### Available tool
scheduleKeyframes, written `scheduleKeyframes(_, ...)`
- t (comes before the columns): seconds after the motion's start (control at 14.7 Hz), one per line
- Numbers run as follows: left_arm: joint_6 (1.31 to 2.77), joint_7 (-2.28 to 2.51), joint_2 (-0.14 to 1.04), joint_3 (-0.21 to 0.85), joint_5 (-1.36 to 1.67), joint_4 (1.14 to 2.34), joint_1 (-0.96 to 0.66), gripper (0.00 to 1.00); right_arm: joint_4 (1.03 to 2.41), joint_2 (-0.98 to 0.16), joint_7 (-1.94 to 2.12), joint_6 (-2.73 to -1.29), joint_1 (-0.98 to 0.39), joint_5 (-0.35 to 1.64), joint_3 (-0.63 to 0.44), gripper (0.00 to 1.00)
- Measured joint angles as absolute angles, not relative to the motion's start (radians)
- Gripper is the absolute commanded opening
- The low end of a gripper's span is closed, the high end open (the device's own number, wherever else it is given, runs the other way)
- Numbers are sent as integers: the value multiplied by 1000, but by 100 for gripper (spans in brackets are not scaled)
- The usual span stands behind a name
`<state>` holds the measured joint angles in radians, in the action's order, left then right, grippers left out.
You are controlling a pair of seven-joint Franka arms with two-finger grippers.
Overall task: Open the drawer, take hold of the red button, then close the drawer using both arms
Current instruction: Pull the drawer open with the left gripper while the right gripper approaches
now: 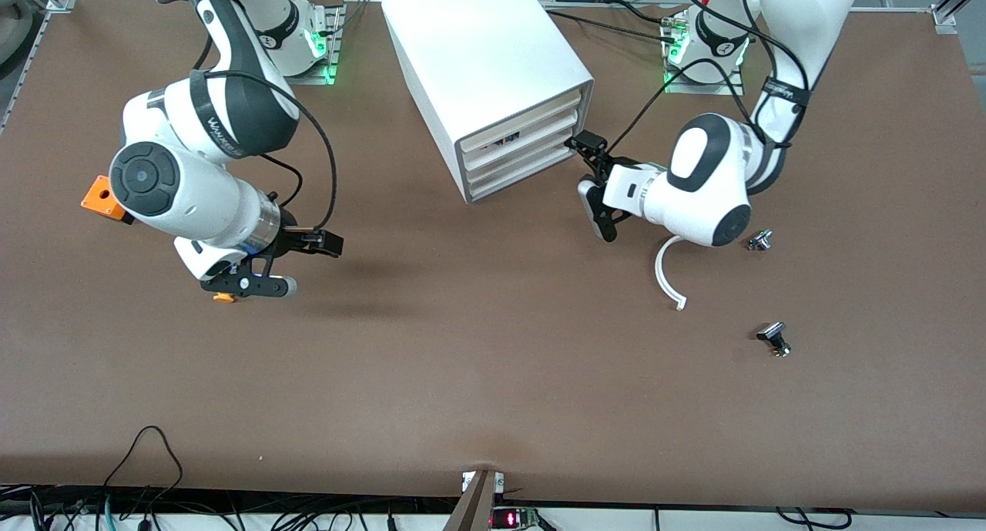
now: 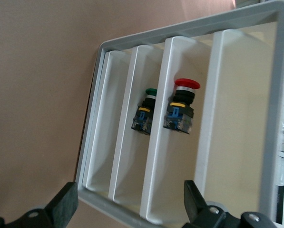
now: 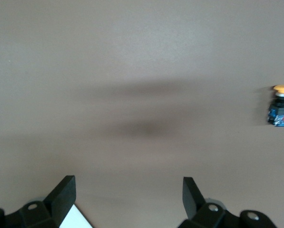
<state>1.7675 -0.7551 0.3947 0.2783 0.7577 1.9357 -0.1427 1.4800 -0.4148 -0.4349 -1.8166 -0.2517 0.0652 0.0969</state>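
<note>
Now, your right gripper [image 1: 296, 265] hangs over open brown bench [image 1: 493, 377], fingers [image 3: 63, 192] wide, holding nothing; orange-capped button [image 3: 280, 111] on bench nearby. Curved white strip [image 1: 667, 273] and two small metal parts [image 1: 773, 337] lie toward left arm's end. Your left gripper [image 1: 589, 169] sits just before cabinet [image 1: 485, 76] front edge, fingers [image 2: 65, 204] wide, empty. Red button [image 2: 181, 109] lies on its side inside cabinet compartment, green-capped button [image 2: 145, 111] in next one.

The brown table [image 1: 493, 377] carries a white cabinet [image 1: 477, 53], orange box [image 1: 100, 196] and white strip [image 1: 666, 277].
</note>
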Motion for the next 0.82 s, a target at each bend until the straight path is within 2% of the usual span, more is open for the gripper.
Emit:
scheduleKeyframes(0.2,1825,-822,393,300,829,2006,-144,77,1481,-427,-510,-1844,-284,65,97,99)
scheduleKeyframes(0.54,1887,-968,392,314,956,2108,-144,76,1481,-453,-621,-1884,-330,65,97,99)
scheduleKeyframes(0.61,1901,-976,391,322,964,2118,-144,68,1481,-456,-646,-1888,-336,65,97,99)
scheduleKeyframes(0.68,1919,-982,391,334,968,2126,-143,65,1481,-459,-676,-1892,-345,65,98,99)
scheduleKeyframes(0.82,1964,-1001,391,369,979,2140,-144,65,1481,-463,-739,-1907,-368,65,98,99)
